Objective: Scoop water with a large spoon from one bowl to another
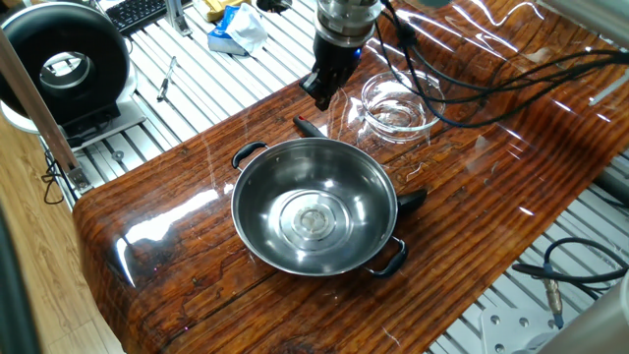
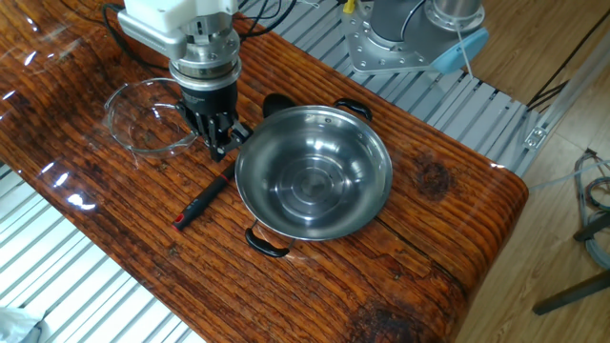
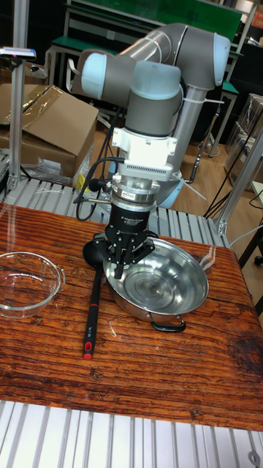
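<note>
The large steel bowl point(image 1: 314, 205) point(image 2: 313, 171) point(image 3: 157, 284) sits mid-table; I cannot tell whether water lies in it. The black ladle point(image 2: 205, 198) point(image 3: 93, 300) lies flat beside it on the wood, its red-tipped handle end toward the table edge and its head point(image 1: 413, 200) by the bowl's rim. The small glass bowl point(image 1: 398, 103) point(image 2: 143, 116) point(image 3: 25, 281) stands beyond the ladle. My gripper point(image 1: 321, 98) point(image 2: 219, 143) point(image 3: 120, 270) hangs point-down over the ladle's handle, between the two bowls, its fingers together and holding nothing.
Black cables point(image 1: 472, 59) trail over the table's far end. A round black device point(image 1: 64, 69), a keyboard point(image 1: 138, 12) and a blue-white bundle point(image 1: 236, 29) lie off the table on slatted metal. The arm's base point(image 2: 400, 38) stands behind the steel bowl.
</note>
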Available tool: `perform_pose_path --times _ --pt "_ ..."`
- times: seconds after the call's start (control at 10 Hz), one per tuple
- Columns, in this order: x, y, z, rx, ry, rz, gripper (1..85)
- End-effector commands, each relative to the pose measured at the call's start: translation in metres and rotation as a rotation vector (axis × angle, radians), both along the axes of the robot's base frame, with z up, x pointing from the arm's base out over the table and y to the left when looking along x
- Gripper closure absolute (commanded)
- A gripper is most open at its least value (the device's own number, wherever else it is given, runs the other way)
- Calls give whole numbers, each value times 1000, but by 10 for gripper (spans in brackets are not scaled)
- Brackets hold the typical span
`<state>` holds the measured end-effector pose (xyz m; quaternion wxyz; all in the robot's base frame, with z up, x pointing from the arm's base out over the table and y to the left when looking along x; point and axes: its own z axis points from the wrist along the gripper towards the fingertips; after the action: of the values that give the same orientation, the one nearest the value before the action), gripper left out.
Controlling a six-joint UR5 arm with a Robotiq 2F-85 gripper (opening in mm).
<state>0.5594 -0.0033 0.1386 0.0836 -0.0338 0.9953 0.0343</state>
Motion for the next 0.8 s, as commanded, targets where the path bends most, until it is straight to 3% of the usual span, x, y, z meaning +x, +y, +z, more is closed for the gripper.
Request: perform_pose_path --times 0.0,0.3,0.7 --pt "1 3 -4 25 -18 -6 847" --pt "4 3 -2 27 -28 0 847" --pt "1 0 -1 13 -13 8 847"
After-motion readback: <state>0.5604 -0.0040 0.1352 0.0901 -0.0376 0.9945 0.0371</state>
